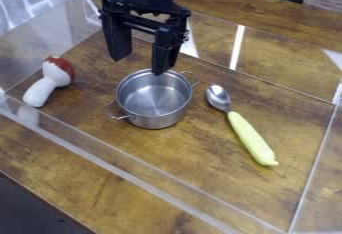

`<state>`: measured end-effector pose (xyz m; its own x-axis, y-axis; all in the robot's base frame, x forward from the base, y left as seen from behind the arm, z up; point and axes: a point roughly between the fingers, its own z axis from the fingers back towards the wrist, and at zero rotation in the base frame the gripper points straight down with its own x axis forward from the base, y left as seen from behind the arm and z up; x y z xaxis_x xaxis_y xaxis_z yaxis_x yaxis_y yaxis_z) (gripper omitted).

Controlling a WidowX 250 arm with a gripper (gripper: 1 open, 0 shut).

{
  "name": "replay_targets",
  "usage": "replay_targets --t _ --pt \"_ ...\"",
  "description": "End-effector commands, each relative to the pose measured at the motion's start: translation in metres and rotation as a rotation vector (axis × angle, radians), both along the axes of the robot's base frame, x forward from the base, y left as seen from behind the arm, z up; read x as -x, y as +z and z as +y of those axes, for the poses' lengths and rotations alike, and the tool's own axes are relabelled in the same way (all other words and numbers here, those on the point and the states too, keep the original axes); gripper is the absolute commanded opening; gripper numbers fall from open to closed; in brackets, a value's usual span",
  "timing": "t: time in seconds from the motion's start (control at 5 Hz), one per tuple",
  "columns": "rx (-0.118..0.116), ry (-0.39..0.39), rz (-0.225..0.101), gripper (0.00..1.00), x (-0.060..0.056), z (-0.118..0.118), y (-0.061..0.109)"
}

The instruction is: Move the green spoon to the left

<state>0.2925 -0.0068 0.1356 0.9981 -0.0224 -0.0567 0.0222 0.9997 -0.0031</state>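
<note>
Your black two-fingered gripper (143,50) hangs wide open and empty at upper centre of the frame, while the yellow-green plastic-handled spoon with a small silver bowl (242,126) lies to its lower right, long axis running diagonally down-right.

The green spoon (241,125) lies flat just right of the steel pot (152,99), silver bowl nearest the pot, yellow-green handle angling away.
</note>
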Motion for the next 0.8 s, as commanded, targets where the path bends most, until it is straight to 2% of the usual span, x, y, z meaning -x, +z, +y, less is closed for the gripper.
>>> replay_targets --t 0.0,0.2,0.6 --pt "0.006 0.017 0.040 1.00 0.002 0.001 -0.020" --pt "0.015 0.106 0.020 1.00 -0.008 -0.026 -0.028" --pt "0.066 0.404 -0.042 1.00 -0.020 -0.079 -0.014"
